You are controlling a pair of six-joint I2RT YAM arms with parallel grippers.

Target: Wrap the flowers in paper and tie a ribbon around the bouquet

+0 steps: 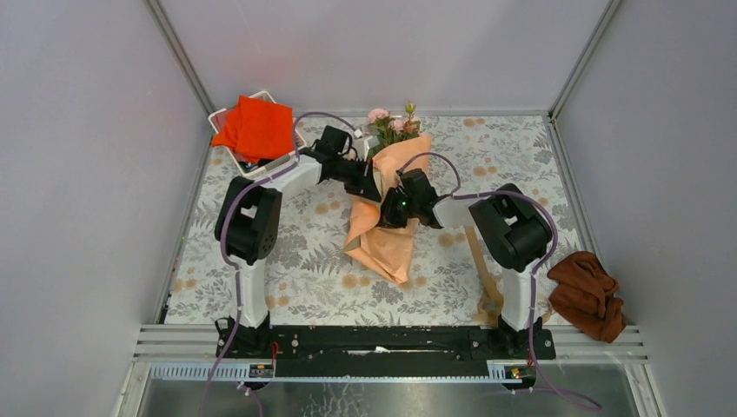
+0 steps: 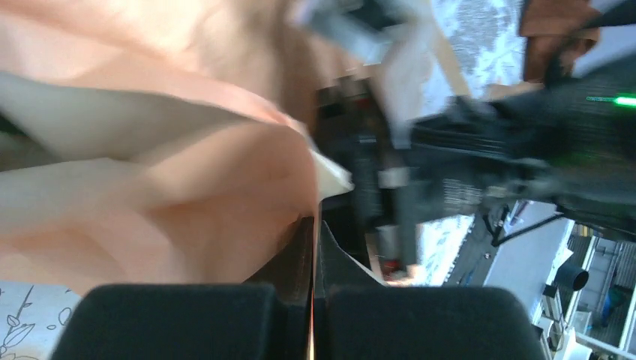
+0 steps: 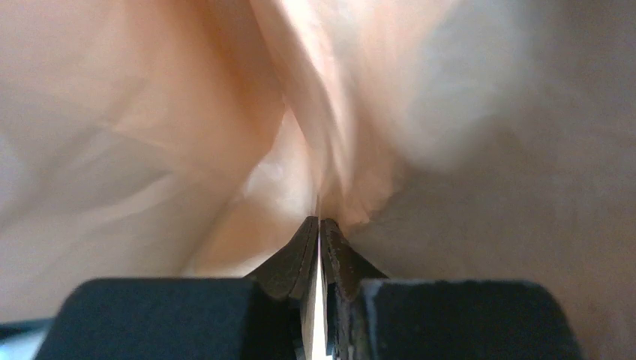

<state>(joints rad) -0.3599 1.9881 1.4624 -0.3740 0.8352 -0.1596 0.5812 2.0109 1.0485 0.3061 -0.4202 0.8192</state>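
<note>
Where jaws pinch, creased matte peach paper (image 1: 383, 247)

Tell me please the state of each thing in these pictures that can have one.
flowers: in the paper cone, heads out at its far end
paper: wrapped as a cone, pinched by both end effectors
ribbon: loose on the table, not tied
left end effector: shut on the paper
right end effector: shut on the paper
brown cloth: crumpled

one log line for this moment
left gripper: shut on paper | right gripper: shut on paper | flowers: wrapped | ribbon: lying loose, untied
</note>
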